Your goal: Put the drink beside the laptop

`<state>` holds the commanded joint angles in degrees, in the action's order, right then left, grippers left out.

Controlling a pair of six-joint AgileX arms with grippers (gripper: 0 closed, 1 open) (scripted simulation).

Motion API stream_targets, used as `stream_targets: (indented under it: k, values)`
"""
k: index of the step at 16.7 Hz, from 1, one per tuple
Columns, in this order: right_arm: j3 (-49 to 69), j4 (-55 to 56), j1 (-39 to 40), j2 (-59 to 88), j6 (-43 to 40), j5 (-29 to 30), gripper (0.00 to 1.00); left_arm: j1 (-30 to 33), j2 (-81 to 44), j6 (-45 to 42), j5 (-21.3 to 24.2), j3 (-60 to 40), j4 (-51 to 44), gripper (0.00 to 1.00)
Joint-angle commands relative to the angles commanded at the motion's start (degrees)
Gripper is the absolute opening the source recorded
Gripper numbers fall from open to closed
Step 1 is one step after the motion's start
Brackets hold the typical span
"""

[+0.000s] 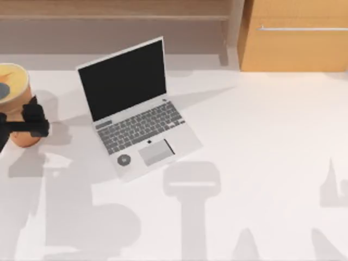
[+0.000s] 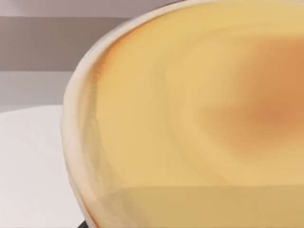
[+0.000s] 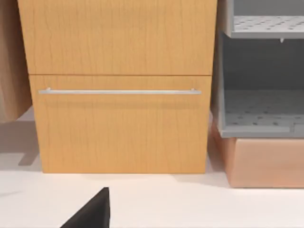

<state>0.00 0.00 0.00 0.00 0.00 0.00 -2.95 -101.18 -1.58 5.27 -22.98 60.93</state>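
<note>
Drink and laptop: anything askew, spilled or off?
Nothing spilled or damaged. The drink stands upright at the table's far left edge, the left gripper closed around it. The laptop sits open, turned at an angle to the table edge, which looks like placement rather than a fault.

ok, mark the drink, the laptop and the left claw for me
drink (image 1: 13, 81): top view, on its creamy top.
laptop (image 1: 142, 126): top view, on the keyboard.
left claw (image 1: 32, 122): top view, on the dark fingers at the cup's side.

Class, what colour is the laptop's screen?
Black. The laptop shows its screen best in the top view.
</note>
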Motion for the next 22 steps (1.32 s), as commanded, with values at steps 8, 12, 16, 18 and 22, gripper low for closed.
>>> stream_targets:
  k: [8, 12, 16, 18, 22]
  values:
    - [0.0, 0.0, 0.0, 0.0, 0.0, 0.0, 1.0, 0.0, 0.0, 0.0, 0.0, 0.0, 0.0, 0.0]
    - [0.0, 0.0, 0.0, 0.0, 0.0, 0.0, 1.0, 0.0, 0.0, 0.0, 0.0, 0.0, 0.0, 0.0]
    - [0.0, 0.0, 0.0, 0.0, 0.0, 0.0, 1.0, -0.06, 0.0, -0.1, -0.02, 0.08, -0.01, 0.0]
    - [0.0, 0.0, 0.0, 0.0, 0.0, 0.0, 1.0, -0.06, 0.8, -0.1, -0.03, -0.02, -0.88, 0.0]
    - [0.0, 0.0, 0.0, 0.0, 0.0, 0.0, 1.0, -0.06, 2.84, -0.09, -0.06, -0.32, -3.31, 0.0]
